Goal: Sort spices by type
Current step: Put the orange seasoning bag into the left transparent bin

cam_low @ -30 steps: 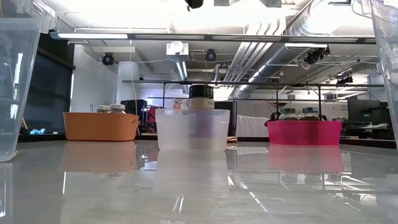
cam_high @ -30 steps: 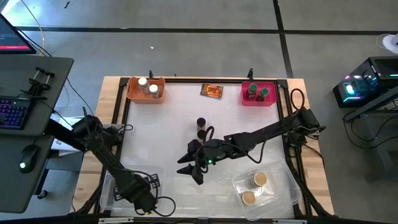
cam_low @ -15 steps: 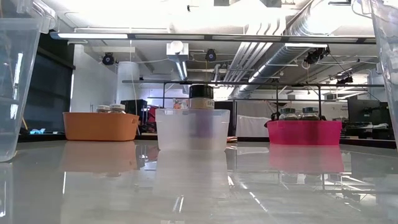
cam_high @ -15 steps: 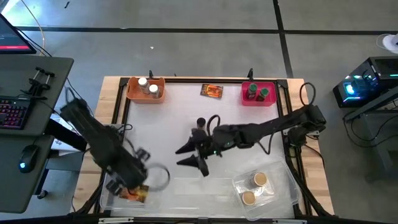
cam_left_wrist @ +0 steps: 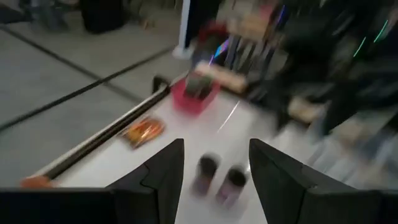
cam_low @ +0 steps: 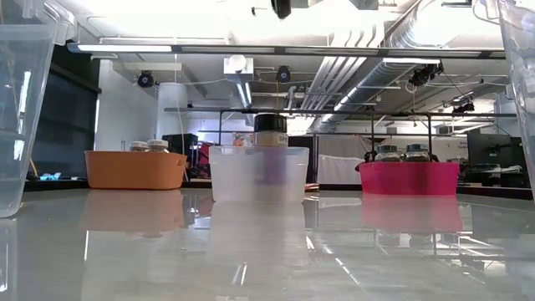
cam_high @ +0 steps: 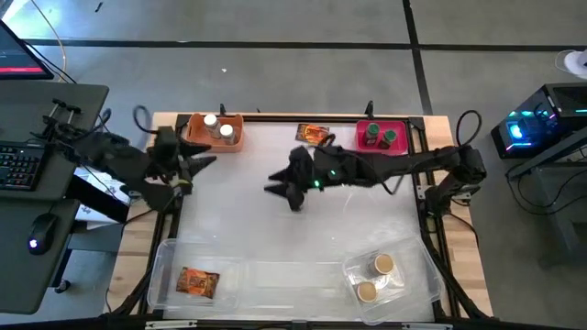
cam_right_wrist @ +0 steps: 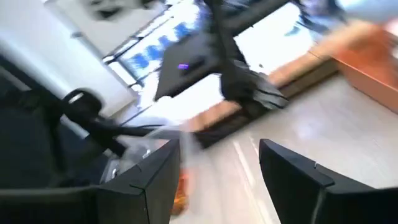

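Hanging over the middle of the table (cam_high: pixel 238 229), the right gripper (cam_high: pixel 281 191) has its two fingers spread with nothing between them, and it covers the spot where the black-lidded jars stand, so from above I cannot make them out; the left wrist view catches them as two dark blurs (cam_left_wrist: pixel 217 177) side by side on the white surface. The left gripper (cam_high: pixel 204 162) hovers at the table's left edge, just beside the orange bin (cam_high: pixel 215 133), its fingers also parted and empty (the wrist picture shows a plain gap between them). Two white-lidded jars (cam_high: pixel 218 126) sit in that orange bin, two green-lidded jars (cam_high: pixel 379 136) in the pink bin (cam_high: pixel 382 138), and two tan-lidded jars (cam_high: pixel 375 278) in the clear tray (cam_high: pixel 404 293) at the near right. One orange packet (cam_high: pixel 313 134) lies flat between the bins at the far edge; the other packet (cam_high: pixel 197 281) lies in the clear tray (cam_high: pixel 165 266) at the near left. At table height, only a black lid (cam_low: pixel 270 123) peeks above a clear cup (cam_low: pixel 258 174).
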You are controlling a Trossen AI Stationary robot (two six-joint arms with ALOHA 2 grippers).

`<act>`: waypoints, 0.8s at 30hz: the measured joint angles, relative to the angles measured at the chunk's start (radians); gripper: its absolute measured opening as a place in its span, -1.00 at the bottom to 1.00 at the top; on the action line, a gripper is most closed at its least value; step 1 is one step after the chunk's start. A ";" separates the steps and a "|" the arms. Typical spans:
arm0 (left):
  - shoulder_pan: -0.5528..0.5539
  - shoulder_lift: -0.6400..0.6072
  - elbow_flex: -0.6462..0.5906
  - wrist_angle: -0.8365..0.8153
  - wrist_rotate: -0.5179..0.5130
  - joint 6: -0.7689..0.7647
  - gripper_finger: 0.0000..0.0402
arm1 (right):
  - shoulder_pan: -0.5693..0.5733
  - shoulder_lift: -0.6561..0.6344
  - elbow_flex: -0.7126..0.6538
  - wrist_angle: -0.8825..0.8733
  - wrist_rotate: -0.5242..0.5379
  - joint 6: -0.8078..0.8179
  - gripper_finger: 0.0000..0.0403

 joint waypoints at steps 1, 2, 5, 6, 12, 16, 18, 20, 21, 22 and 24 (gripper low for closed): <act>0.011 -0.053 -0.074 0.108 0.006 0.015 -0.18 | -0.022 0.006 0.000 -0.020 0.001 0.037 0.06; 0.021 -0.109 -0.159 0.230 0.028 0.037 -0.18 | -0.045 0.012 0.000 -0.044 0.002 0.068 0.06; 0.050 -0.241 -0.434 0.605 0.147 0.084 -0.18 | -0.119 0.035 0.000 -0.104 0.013 0.139 0.06; 0.065 -0.272 -0.524 0.724 0.186 0.091 -0.18 | -0.145 0.040 0.000 -0.130 0.031 0.163 0.06; 0.266 -0.296 -0.830 1.141 0.296 -0.129 -0.18 | -0.323 0.059 0.000 -0.280 0.085 0.292 0.06; 0.481 -0.242 -0.818 1.148 0.546 -0.206 -0.18 | -0.452 0.075 0.000 -0.357 0.063 0.269 0.06; 0.585 -0.202 -0.785 1.149 0.626 -0.214 -0.18 | -0.517 0.096 0.000 -0.413 0.039 0.230 0.06; 0.689 -0.150 -0.742 1.151 0.675 -0.200 -0.18 | -0.580 0.123 0.000 -0.480 -0.012 0.206 0.06; 0.740 -0.119 -0.718 1.150 0.707 -0.188 -0.18 | -0.608 0.138 0.000 -0.512 -0.039 0.199 0.06; 0.795 -0.087 -0.691 1.150 0.748 -0.179 -0.18 | -0.635 0.152 0.000 -0.536 -0.066 0.189 0.06; 0.887 -0.021 -0.638 1.150 0.845 -0.176 -0.18 | -0.672 0.179 0.001 -0.574 -0.094 0.142 0.06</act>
